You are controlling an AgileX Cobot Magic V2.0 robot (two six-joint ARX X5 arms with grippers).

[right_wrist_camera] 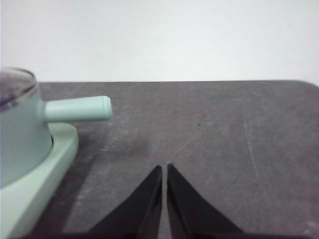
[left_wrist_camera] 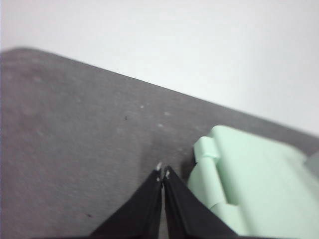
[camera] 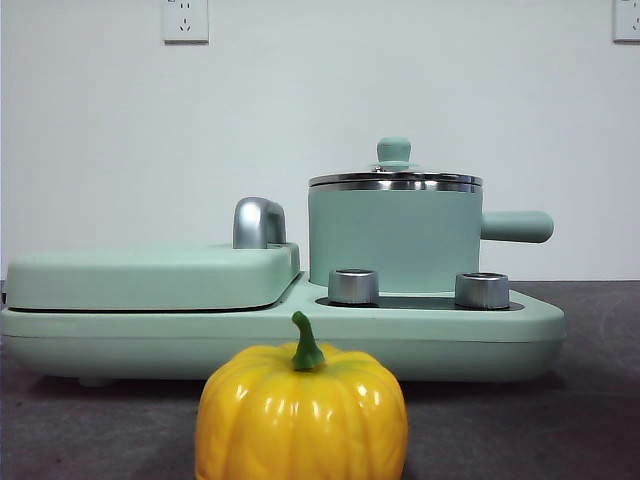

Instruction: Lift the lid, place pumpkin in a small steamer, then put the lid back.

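Observation:
The yellow-orange pumpkin (camera: 301, 411) with a green stem stands on the grey table at the front centre. Behind it the mint-green small steamer (camera: 395, 238) sits on the right part of the cooker, its side handle (camera: 516, 226) pointing right. The glass lid (camera: 395, 178) with its mint knob rests on the steamer's rim. My left gripper (left_wrist_camera: 163, 172) hovers shut over bare table beside the cooker's flat cover (left_wrist_camera: 254, 184). Off to the side of the steamer (right_wrist_camera: 17, 129), my right gripper (right_wrist_camera: 164, 168) is shut and holds nothing. Neither gripper shows in the front view.
The cooker base (camera: 280, 340) spans most of the table's width. Its left half carries a flat mint cover (camera: 150, 275) with a chrome handle (camera: 258, 222). Two steel knobs (camera: 353, 285) (camera: 481, 290) stand in front of the steamer. Grey table lies at both ends of the cooker.

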